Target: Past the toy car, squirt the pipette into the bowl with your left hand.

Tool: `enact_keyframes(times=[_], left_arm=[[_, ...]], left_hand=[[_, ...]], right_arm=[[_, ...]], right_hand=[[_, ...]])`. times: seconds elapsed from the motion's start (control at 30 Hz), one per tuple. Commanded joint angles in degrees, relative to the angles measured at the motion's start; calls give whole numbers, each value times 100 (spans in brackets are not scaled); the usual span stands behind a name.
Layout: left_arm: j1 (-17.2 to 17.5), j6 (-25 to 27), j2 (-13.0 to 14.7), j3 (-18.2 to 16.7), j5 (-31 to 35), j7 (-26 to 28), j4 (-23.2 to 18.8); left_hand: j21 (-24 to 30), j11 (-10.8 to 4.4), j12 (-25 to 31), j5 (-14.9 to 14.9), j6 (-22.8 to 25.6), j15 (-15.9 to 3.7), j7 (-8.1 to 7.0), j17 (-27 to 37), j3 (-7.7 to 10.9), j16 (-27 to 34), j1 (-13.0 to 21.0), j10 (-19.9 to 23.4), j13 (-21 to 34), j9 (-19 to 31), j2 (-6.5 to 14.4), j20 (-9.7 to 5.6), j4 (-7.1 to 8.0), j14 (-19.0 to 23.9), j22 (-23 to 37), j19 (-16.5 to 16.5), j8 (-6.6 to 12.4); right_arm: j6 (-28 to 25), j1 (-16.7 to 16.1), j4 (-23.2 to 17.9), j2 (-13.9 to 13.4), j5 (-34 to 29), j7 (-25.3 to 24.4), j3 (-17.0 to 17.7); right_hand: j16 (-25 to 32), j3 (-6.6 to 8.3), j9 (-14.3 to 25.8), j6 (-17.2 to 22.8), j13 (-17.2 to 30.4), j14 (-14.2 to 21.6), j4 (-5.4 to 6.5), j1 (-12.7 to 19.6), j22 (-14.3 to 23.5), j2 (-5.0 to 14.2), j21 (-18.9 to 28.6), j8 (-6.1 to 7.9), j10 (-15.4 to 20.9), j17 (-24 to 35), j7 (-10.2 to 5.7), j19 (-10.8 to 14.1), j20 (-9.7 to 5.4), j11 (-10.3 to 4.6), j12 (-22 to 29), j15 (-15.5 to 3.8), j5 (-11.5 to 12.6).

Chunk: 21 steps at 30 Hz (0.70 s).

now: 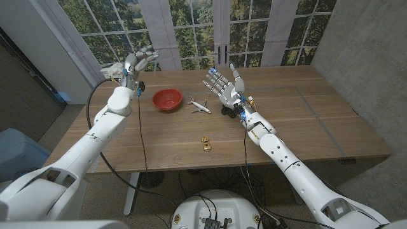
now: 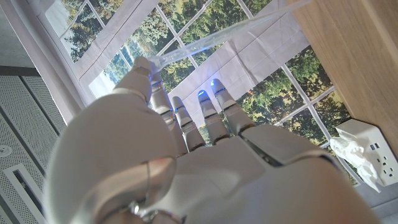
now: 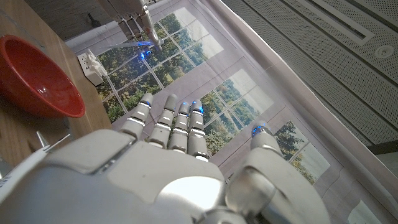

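Red bowl; white toy plane; yellow toy car; clear pipette; brown wood-grain surface; white hands, blue-lit fingertips.

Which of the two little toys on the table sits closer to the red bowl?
The white toy plane, just beside the red bowl. The yellow toy car lies farther off, toward the table's near edge.

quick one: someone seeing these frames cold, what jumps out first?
Probably the red bowl near the table's far edge, with a toy plane just to its right. Next, the two raised hands: the left hand lifted beyond the bowl, holding a clear pipette, and the right hand open beside the plane. A small toy car sits nearer the robot.
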Motion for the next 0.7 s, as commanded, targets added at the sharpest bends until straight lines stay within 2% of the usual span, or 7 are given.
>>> enact_keyframes(times=[0.03, 0.43, 0.7], left_arm=[[-70, -37, -26, 2, -85, -122, 132], [-99, -28, 4, 24, -85, -174, 167], [-86, -29, 23, 22, -105, -203, 155]], left_hand=[[32, 6, -5, -25, -192, -571, 133, 19, 21, 16, 86, -32, 26, 698, -42, 29, -3, -17, 9, 27, 314], [25, 111, -46, -52, -481, -516, 168, 15, -42, -2, 121, -208, 21, 629, -137, 77, -6, -100, 4, -1, 120], [13, 162, -48, -60, -807, -448, 209, 17, -102, -6, 92, -311, 20, 570, -188, 90, 21, -164, 0, -33, -76]], right_arm=[[54, 41, 49, 17, -94, -59, -25], [120, 83, 121, 50, -163, -44, -45], [143, 97, 150, 61, -179, -10, -51]], right_hand=[[10, 48, -7, 8, 9, 14, -22, 114, 21, -8, -2, -8, 6, -3, -20, -22, 34, 13, 38, 15, 58], [3, 70, -7, -10, 7, -11, -23, 146, 21, -16, -22, -15, -9, -11, -27, -53, 37, 1, 39, 16, 102], [0, 69, -7, -16, 6, -23, -13, 143, 21, -30, -26, -18, -9, -15, -33, -51, 45, 12, 44, 12, 119]])
